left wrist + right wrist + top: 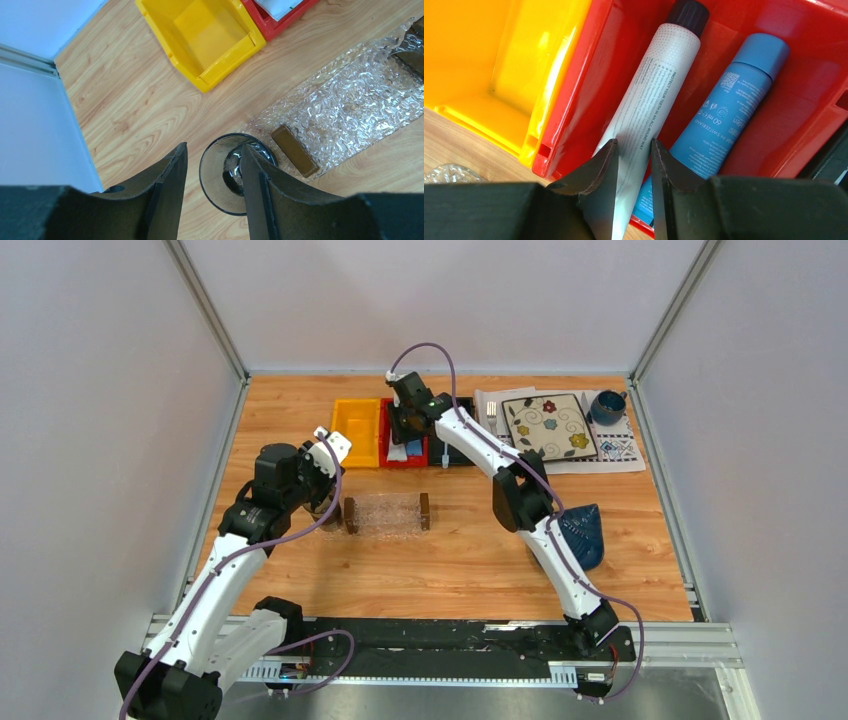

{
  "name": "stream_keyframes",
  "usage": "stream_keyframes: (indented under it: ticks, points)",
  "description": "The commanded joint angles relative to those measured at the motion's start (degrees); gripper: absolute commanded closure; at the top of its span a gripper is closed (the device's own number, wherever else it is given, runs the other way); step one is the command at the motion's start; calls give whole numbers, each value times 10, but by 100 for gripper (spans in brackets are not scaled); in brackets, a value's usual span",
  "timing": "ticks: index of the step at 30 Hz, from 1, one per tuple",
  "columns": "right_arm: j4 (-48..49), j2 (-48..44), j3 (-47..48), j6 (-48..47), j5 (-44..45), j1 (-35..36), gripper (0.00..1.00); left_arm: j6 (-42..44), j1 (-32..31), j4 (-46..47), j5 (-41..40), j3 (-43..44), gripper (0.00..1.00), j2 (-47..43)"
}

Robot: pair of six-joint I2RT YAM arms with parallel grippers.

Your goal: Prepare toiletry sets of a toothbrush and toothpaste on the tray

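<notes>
Toothpaste (pixel 659 95), the white-grey tube, lies lengthwise in the red bin (pixel 584 100) — cap far, crimped end directly under the right claw (pixel 634 145), whose jaws stand narrowly parted and empty astride it (the blue tube (pixel 724 115) lies parallel, just beside).

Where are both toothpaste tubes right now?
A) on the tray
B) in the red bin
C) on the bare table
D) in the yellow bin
B: the right wrist view shows the white tube and the blue tube lying side by side in the red bin.
</notes>
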Motion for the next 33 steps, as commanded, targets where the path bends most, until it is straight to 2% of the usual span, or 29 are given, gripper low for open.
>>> stream_keyframes:
  ticks: [1,25,26,28,29,33]
  points:
    - [-40,-8,9,-4,12,-5,100,8,-1,14,10,10,48,-1]
    - [-42,-86,-6,-12,7,-14,99,8,-1,13,15,21,48,2]
    - [-42,-86,-13,-14,7,-14,92,8,-1,14,15,21,48,2]
    - [-41,-86,-22,-17,1,-14,85,7,-1,14,18,20,48,2]
    - [-41,-85,-25,-16,-2,-14,77,7,-1,15,18,19,48,3]
    - [-40,-74,-26,-13,-15,-12,62,4,-1,15,22,17,48,4]
